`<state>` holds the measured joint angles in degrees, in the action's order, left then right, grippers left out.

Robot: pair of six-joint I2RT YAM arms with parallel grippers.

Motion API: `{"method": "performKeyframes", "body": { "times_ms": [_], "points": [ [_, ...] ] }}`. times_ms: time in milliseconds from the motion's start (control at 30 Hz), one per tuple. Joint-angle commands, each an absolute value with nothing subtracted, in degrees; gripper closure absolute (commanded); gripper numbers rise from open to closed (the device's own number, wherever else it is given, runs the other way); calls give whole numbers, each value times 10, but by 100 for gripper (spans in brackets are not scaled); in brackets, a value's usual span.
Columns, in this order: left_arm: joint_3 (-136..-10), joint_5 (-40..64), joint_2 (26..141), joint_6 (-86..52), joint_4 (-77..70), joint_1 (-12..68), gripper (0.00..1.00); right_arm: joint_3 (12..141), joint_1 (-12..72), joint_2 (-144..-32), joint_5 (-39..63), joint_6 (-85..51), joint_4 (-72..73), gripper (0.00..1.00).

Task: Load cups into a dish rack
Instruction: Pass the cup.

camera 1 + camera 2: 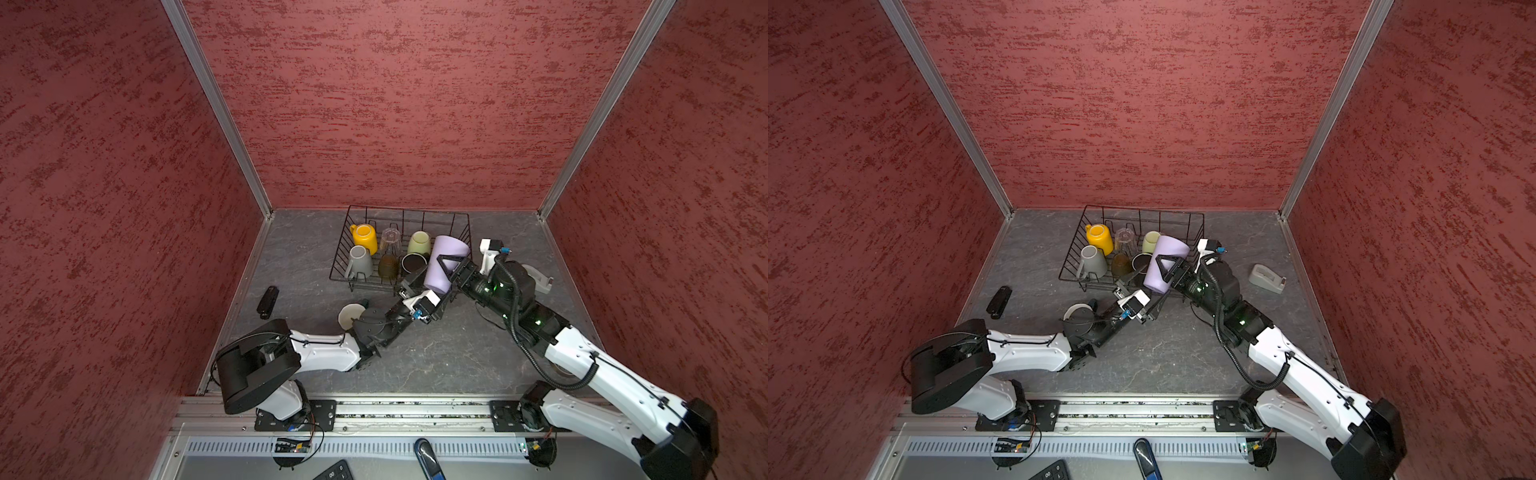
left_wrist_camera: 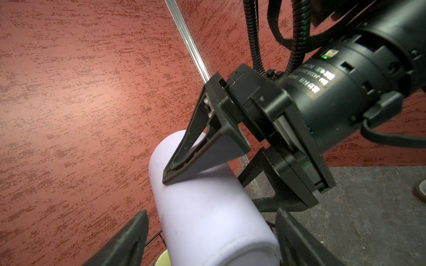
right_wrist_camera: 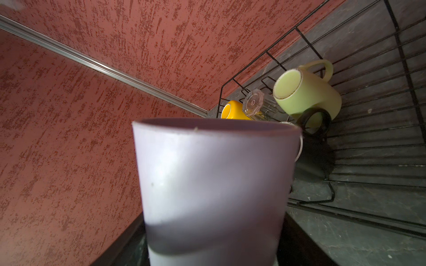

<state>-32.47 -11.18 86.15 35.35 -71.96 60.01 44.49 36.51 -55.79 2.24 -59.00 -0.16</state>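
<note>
Red-walled booth [image 1: 415,104]: right gripper [image 2: 205,182] clamps the lilac tumbler [image 1: 442,266] over the dish rack's [image 1: 409,210] near right corner, left gripper [image 2: 211,214] flanking its base, grip unclear; releasing early could drop it onto the black mug [image 1: 412,263].

The lilac tumbler [image 2: 207,214] is clamped across its wall by the right claw [image 2: 209,192] and flanked at its nearer end by the left claw [image 2: 212,244] (a gap is seen beside one finger); grey desk [image 2: 368,218] is seen beyond.

likely a lab: walled booth [image 1: 395,104], mounting rail [image 1: 415,410]
</note>
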Motion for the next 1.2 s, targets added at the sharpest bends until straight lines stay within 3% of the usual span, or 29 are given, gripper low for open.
{"method": "performKeyframes", "body": {
  "times_ms": [0, 333, 867, 1000, 1167],
  "points": [
    [-322, -104, 865, 343, -730, 594, 14, 439, 362, -545, 24, -614, 31, 59],
    [-341, -123, 902, 337, -759, 590, 13, 431, 363, -548, 34, -627, 53, 60],
    [-351, -135, 904, 322, -773, 577, 26, 420, 363, -563, 46, -639, 75, 61],
    [-358, -142, 904, 324, -765, 577, 25, 415, 363, -568, 49, -642, 82, 61],
    [-363, -141, 904, 329, -764, 576, 16, 409, 364, -567, 48, -646, 87, 62]
  ]
}}
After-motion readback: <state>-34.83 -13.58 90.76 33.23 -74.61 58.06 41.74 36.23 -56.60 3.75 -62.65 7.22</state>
